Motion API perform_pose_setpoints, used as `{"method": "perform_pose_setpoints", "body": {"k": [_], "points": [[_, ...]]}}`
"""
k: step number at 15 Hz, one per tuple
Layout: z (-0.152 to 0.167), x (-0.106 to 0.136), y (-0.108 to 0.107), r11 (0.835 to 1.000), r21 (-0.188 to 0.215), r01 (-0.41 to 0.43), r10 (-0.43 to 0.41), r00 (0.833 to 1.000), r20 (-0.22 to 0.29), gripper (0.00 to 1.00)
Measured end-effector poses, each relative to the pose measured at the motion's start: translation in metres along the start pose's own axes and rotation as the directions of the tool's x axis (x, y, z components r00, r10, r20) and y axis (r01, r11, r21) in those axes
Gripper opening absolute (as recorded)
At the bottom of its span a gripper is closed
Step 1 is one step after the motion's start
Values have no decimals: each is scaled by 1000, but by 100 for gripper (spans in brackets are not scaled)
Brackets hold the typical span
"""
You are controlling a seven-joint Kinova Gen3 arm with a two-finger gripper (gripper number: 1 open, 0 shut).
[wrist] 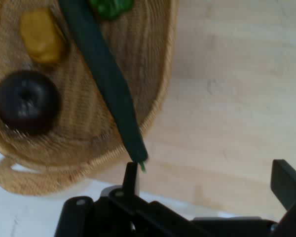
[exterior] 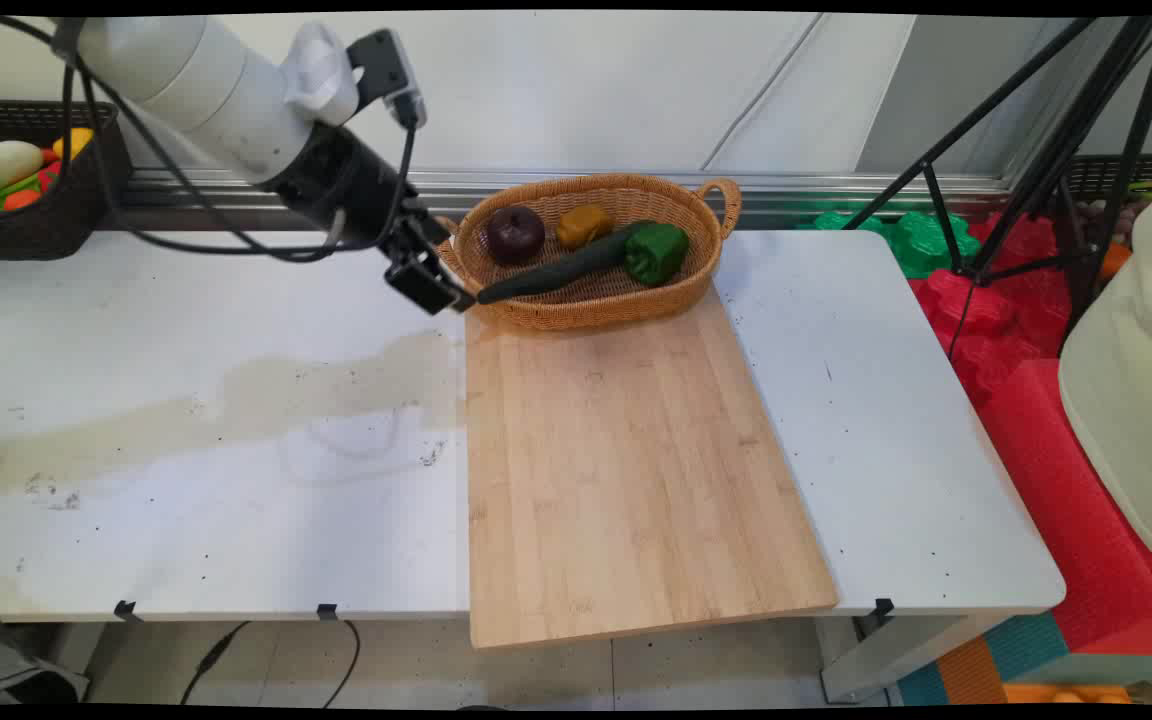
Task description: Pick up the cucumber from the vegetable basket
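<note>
An oval wicker basket stands at the far end of a bamboo cutting board. It holds a dark purple round fruit, a yellow pepper, a green pepper and a long dark green cucumber whose tip pokes over the basket's near left rim. My gripper hangs just left of that rim, well above the table. In the hand view the gripper is open, and the cucumber tip lies right beside one of the fingers. The purple fruit, yellow pepper and basket show there too.
A black basket of toy vegetables sits at the far left. A black tripod stands past the table's right end, over red and green foam blocks. The white table has a pale stain left of the board.
</note>
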Motion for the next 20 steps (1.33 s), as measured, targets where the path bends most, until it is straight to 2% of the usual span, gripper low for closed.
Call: {"method": "perform_pose_setpoints", "body": {"k": [6, 10, 14, 20], "points": [[16, 27, -19, 997, 45, 68, -66, 997, -47, 100], [49, 50, -37, 991, 79, 112, -108, 992, -62, 100], [88, 66, -49, 984, 88, 156, -152, 987, -57, 100], [143, 74, -66, 970, 106, 218, -217, 976, -26, 100]]}}
